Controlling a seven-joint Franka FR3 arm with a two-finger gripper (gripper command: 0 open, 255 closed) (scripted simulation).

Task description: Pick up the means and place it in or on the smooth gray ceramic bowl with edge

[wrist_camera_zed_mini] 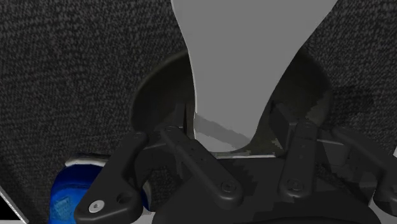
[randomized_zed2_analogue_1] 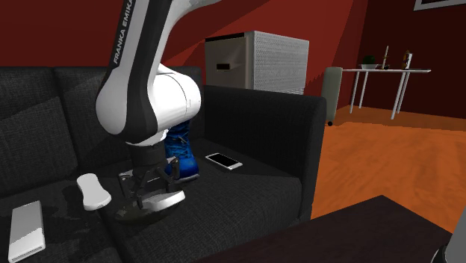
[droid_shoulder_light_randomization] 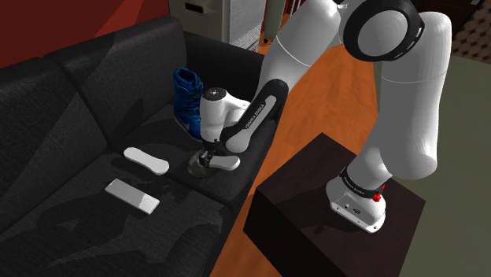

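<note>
You see a brightly lit room under hard, directional simulator light. In the shoulder view the dark sofa carries blotchy shadows across its cushions, while the white arm and the orange floor stand out brightly. In the second exterior view a slanted edge divides brighter from darker red on the wall. In the wrist view a band of shade crosses the pale grey object.

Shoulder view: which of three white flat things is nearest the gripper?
The white piece over the dark bowl, at the gripper; the oblong and the slab lie apart from it.
</note>
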